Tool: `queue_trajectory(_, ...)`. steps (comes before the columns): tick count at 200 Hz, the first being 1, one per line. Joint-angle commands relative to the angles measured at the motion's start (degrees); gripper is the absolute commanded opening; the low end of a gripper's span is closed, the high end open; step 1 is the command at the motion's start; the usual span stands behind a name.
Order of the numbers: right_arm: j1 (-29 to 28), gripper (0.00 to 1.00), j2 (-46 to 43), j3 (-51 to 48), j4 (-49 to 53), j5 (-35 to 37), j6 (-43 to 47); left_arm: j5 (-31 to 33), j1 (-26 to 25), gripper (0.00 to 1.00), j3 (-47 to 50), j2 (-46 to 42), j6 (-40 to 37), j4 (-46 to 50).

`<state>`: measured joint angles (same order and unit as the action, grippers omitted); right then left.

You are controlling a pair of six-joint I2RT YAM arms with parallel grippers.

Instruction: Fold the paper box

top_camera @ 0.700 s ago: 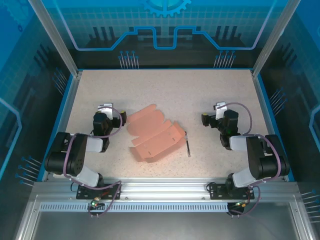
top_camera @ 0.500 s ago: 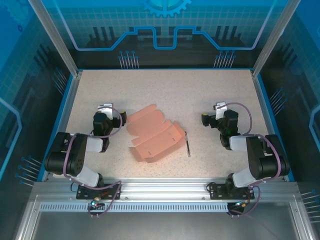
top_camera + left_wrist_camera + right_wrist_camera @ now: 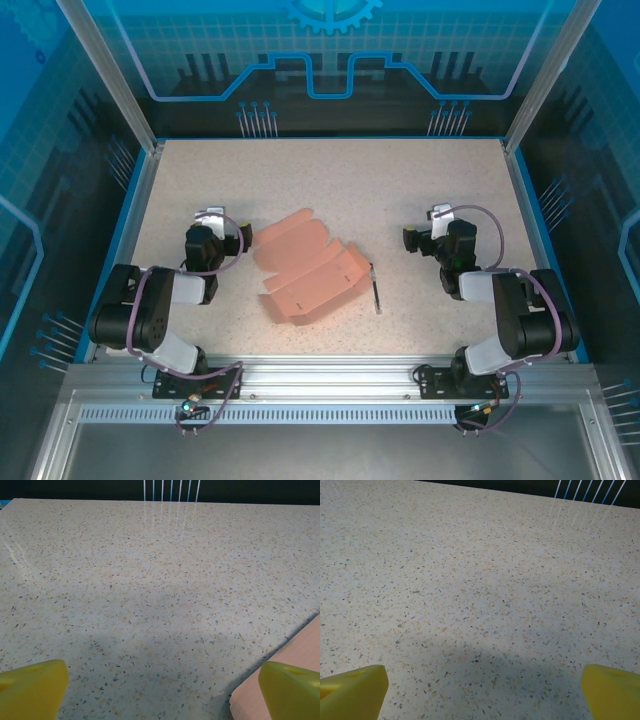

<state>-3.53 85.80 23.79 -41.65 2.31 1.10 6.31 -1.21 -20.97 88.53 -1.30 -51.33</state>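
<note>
Left pincer (image 3: 212,222) sits low over the table (image 3: 400,180), on the left side, with its jaws spread wide and nothing between them. In its wrist view (image 3: 162,690) the two yellow fingertips (image 3: 32,687) stand at the bottom corners of the frame, bare speckled table between them. A pink corner of the box (image 3: 300,647) reaches in from the right, just beside the right-hand fingertip; whether the two touch cannot be told.

Right pincer (image 3: 440,218) rests at much the same height on the right side, jaws likewise wide apart and empty. In its wrist view (image 3: 482,692) the yellow fingertips (image 3: 350,687) frame plain tabletop.

Seen from above, the box (image 3: 305,268) is a salmon-pink blank lying mostly flat on the table between the arms, nearer the left one. It is turned at an angle, its long side running from near left to far right, with flaps spread at the far-left end and along the near edge; some panels look slightly raised along their creases. A stick (image 3: 375,288), thin and dark, lies just to the right of the box, roughly pointing toward and away from the arms; contact with the box edge is too fine to judge. The right pincer is well apart from both.
</note>
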Motion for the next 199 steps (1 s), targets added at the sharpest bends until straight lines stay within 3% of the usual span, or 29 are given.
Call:
queue_trajectory(1,0.7,1.0,0.4,1.0,-1.4,-0.8,-0.6,-0.7,0.9,0.99,-1.1,-0.2,1.9,-0.3)
queue_trajectory(22,0.5,1.0,0.2,1.2,-1.1,0.2,-0.7,0.4,1.6,0.99,-1.1,-2.8,3.2,1.5)
queue_trajectory(42,0.1,1.0,-4.3,4.2,8.2,5.7,-2.6,2.1,1.8,0.99,-1.9,-7.9,3.9,7.4)
queue_trajectory(59,0.3,1.0,-9.8,6.6,16.6,10.2,-5.5,2.4,1.8,0.99,-4.7,-13.8,5.1,17.4)
queue_trajectory(72,1.0,1.0,-14.3,7.3,21.7,13.3,-11.1,3.2,1.8,0.99,-8.3,-17.5,11.4,26.9)
queue_trajectory(87,2.0,1.0,-19.3,10.4,33.0,12.6,-18.7,-2.7,1.8,0.99,-11.7,-19.3,18.5,33.1)
queue_trajectory(103,1.2,1.0,-22.6,14.0,44.1,5.9,-22.8,-11.5,1.1,0.99,-13.0,-18.8,25.6,34.2)
queue_trajectory(122,-3.9,0.96,-24.7,16.0,51.7,-0.4,-25.4,-16.6,-2.8,0.99,-13.6,-17.2,30.3,34.3)
queue_trajectory(153,-17.3,0.95,-26.7,16.8,64.2,1.0,-30.4,-14.8,-11.6,0.99,-15.2,-14.9,29.7,38.9)
queue_trajectory(199,-28.0,0.83,-29.1,10.8,66.0,-2.9,-40.5,-14.1,-14.6,0.99,-14.2,-13.4,28.7,39.2)
